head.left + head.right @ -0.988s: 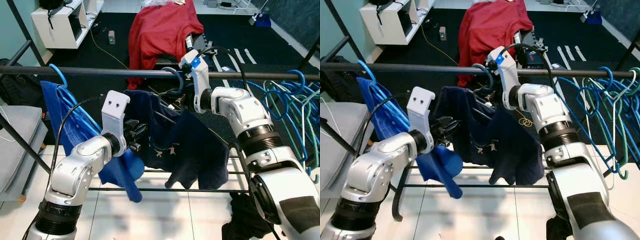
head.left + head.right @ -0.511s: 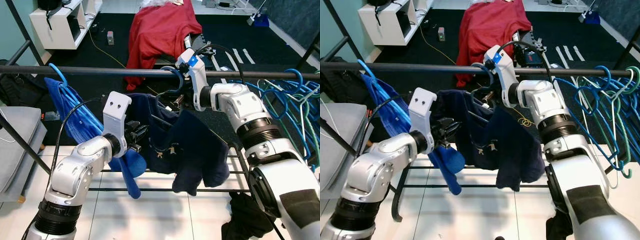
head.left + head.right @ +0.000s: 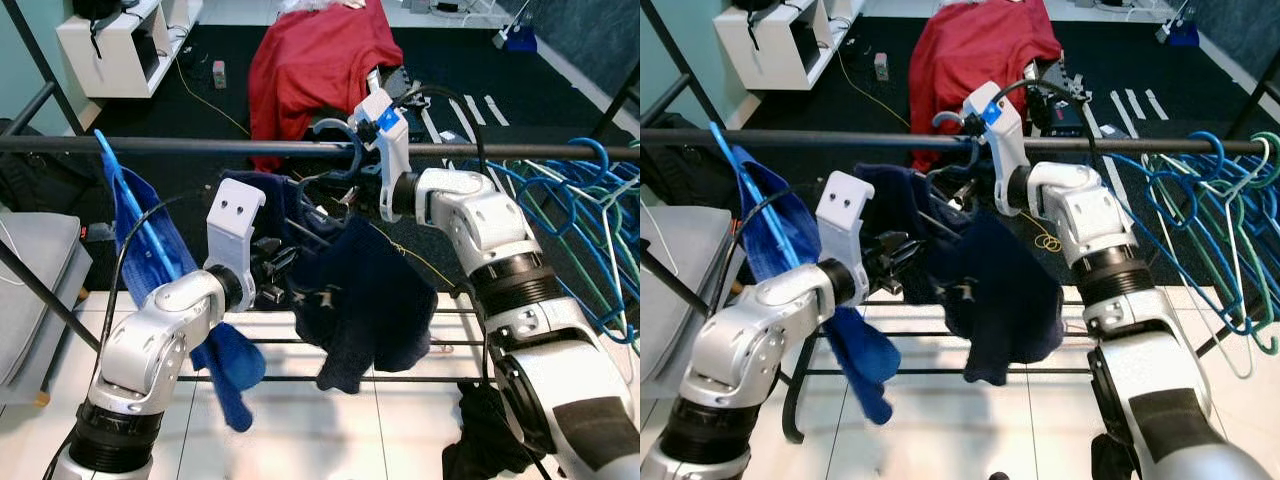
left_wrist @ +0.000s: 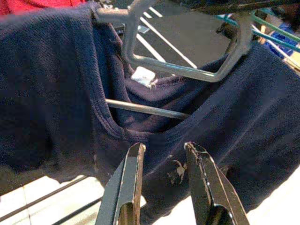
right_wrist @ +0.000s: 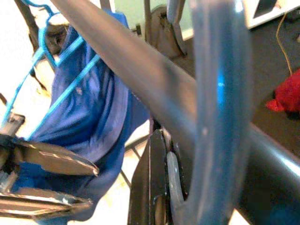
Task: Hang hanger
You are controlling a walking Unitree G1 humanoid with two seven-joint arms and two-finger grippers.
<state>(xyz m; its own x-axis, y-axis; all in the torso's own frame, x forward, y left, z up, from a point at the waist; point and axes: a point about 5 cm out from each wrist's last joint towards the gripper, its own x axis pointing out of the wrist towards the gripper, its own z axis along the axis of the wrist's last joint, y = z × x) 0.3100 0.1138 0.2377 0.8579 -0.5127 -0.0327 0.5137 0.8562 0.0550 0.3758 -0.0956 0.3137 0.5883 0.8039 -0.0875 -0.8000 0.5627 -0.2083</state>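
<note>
The right pincer [image 3: 352, 190] sits just under the black rail [image 3: 200, 146], its 2 fingers closed on the neck of the hanger [image 3: 962, 170] that carries the navy shirt [image 3: 365, 300]. In the right wrist view the hanger's grey-blue hook [image 5: 213, 93] curves right across the rail, so it looks close to seating or just over it; whether it already bears weight I cannot tell. The left pincer [image 4: 161, 183] stands just in front of the shirt's chest, fingers narrowly parted with nothing between them, apparently there to steady the cloth.

By its look the hanger is light, stiff plastic, smooth enough to twist in a grip. The shirt is soft and limp, and its slack weight, bunched to one side, will likely tip the hanger. The neck below the hook, where the right pincer already holds, seems the best grasp; the cloth itself would only stretch and slide.

The hanger's long axis, shoulder to shoulder, runs roughly along the rail, tilted down toward the robot's right. Its hook points up and over the rail. Further left on the rail hangs a blue garment [image 3: 150, 260] on a blue hanger; a cluster of empty blue and green hangers [image 3: 580, 230] crowds the right end.
</note>
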